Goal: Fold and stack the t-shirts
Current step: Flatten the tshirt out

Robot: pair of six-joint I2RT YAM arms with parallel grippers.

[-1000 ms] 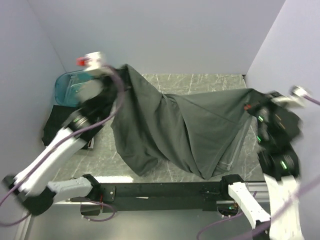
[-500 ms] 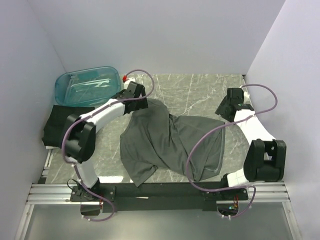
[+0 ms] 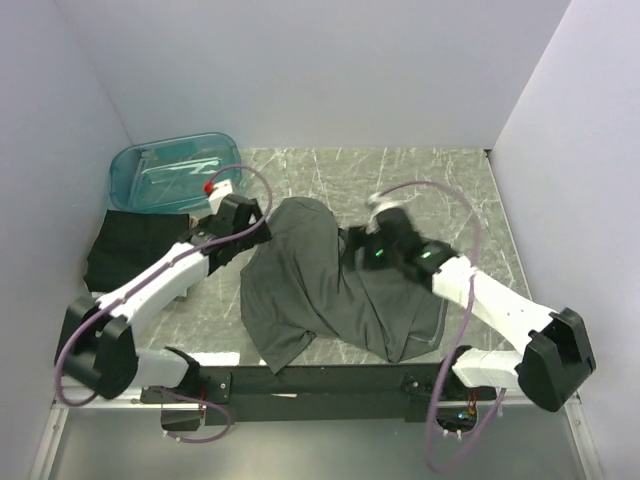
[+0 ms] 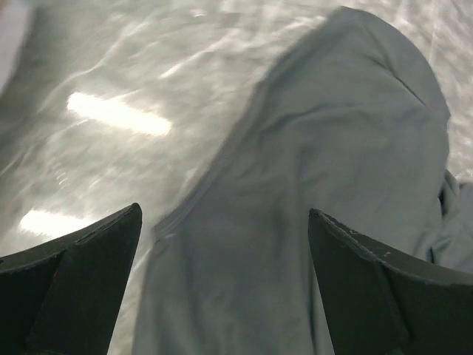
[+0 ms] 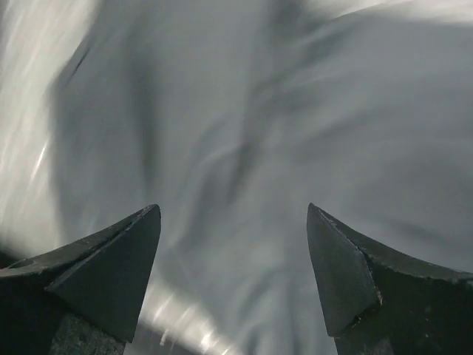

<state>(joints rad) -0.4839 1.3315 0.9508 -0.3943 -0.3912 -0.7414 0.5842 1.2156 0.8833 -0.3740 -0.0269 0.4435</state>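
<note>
One dark grey t-shirt (image 3: 320, 295) lies loosely crumpled on the marble table (image 3: 420, 180), its folds running toward the near edge. My left gripper (image 3: 258, 228) hovers at the shirt's upper left edge, open and empty. The left wrist view shows the t-shirt (image 4: 310, 170) below my left gripper (image 4: 225, 214), with a hem running between its fingers. Over the shirt's upper middle, my right gripper (image 3: 358, 246) is open too. In the right wrist view, blurred t-shirt fabric (image 5: 244, 133) fills the space under my right gripper (image 5: 233, 211). Another dark t-shirt (image 3: 125, 245) lies flat at the far left.
A translucent teal tub (image 3: 170, 170) stands at the back left, just behind the left dark shirt. Pale walls close in the table on three sides. A black rail (image 3: 330, 382) runs along the near edge.
Both grippers opened and let go of the shirt, which fell from being held spread out into a crumpled heap. Both arms came down over it, the right one also swinging inward.
</note>
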